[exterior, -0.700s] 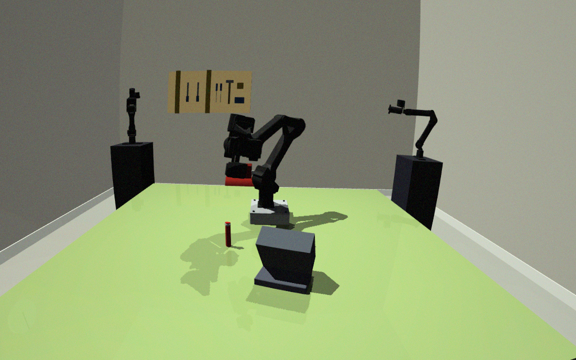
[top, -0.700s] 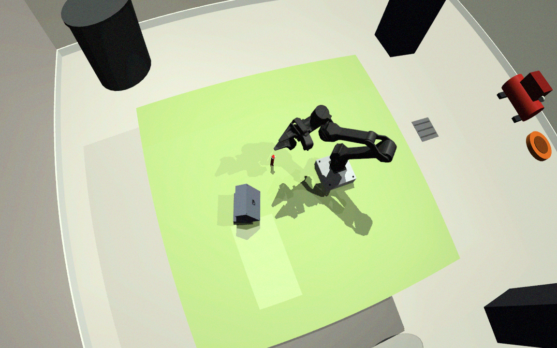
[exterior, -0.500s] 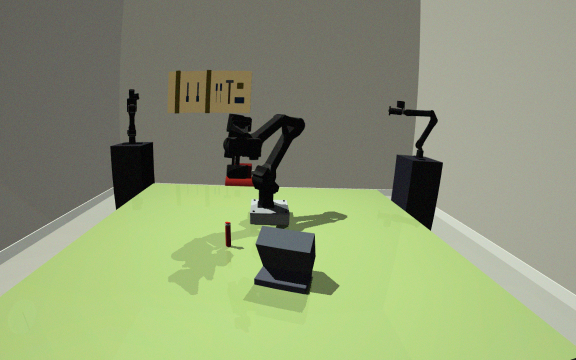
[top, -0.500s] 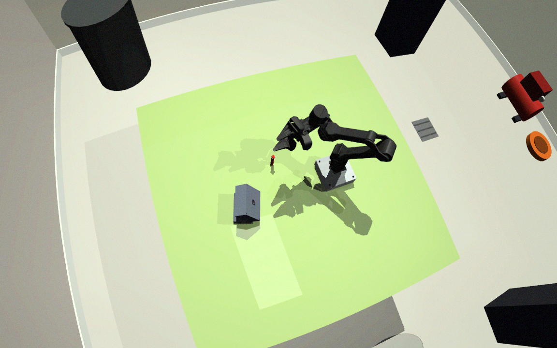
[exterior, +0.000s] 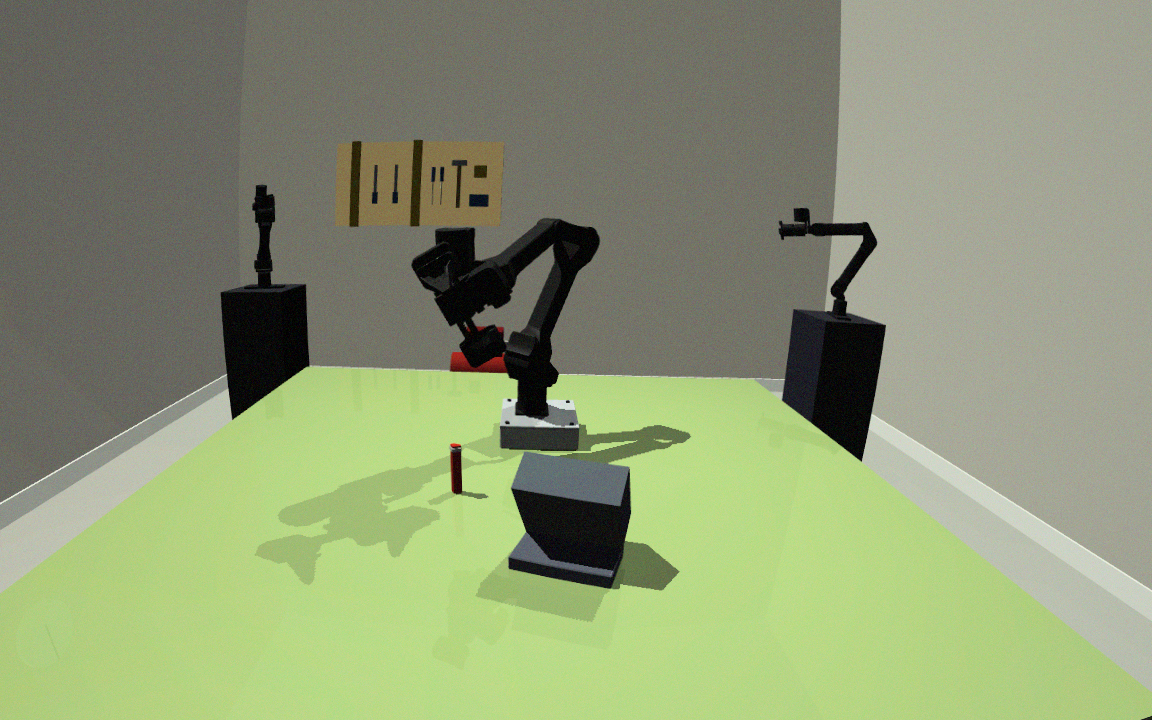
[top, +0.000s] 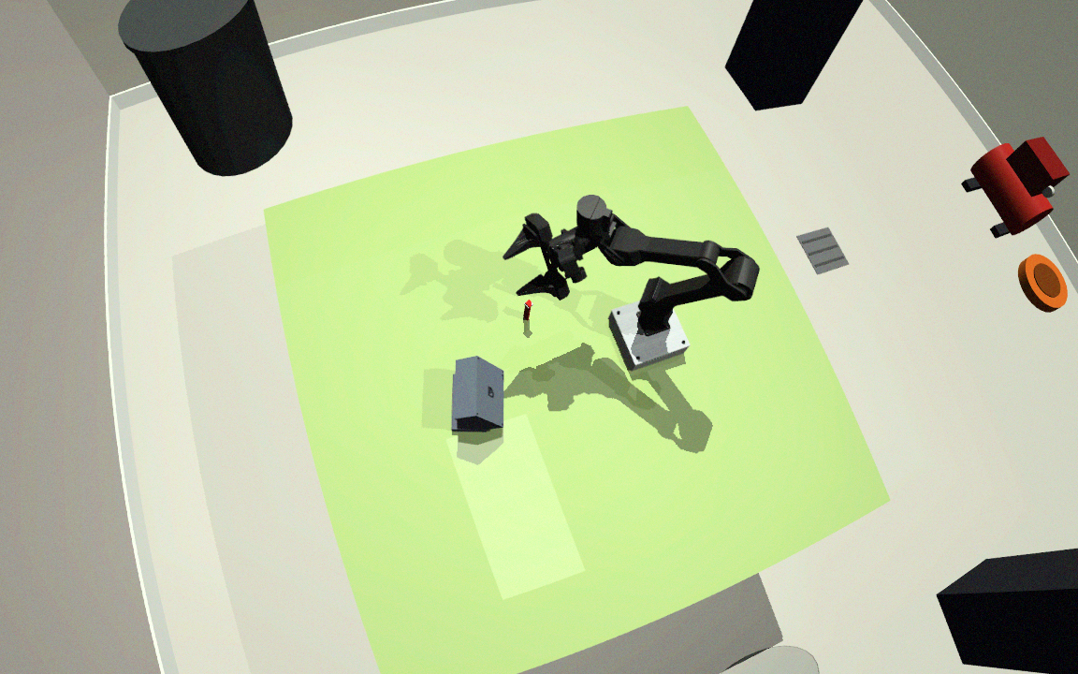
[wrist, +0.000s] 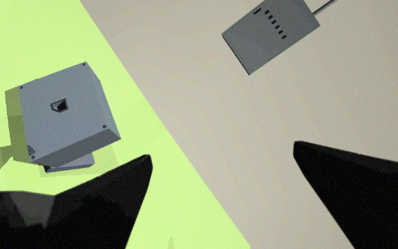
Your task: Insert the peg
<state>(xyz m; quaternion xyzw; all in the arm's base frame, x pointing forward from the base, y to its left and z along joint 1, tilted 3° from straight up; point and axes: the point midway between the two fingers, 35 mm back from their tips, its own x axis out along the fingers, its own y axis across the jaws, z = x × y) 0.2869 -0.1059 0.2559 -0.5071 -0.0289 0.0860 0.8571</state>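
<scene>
Since the small dark-red cylindrical peg with a bright red top (top: 527, 312) stands upright on the lime-green desk (top: 693, 503), untouched, we judge the task barely begun: nothing is picked up, nothing inserted. Our black parallel-jaw gripper (top: 531, 261) hangs above the desk with its fingers spread wide and nothing between them. From above, the peg sits just at 6 o'clock of the lower fingertip, apart from it. The grey-blue sloped panel block (top: 476, 392) lies at about 7 o'clock from the peg, well apart, and the wrist view shows its single dark hole (wrist: 59, 105) unfilled. Left to do, as we see it: descend, grasp, carry, align, push, release, retreat.

We find no readable brand or writing; a tan wall board (exterior: 419, 183) shows only tool silhouettes.
</scene>
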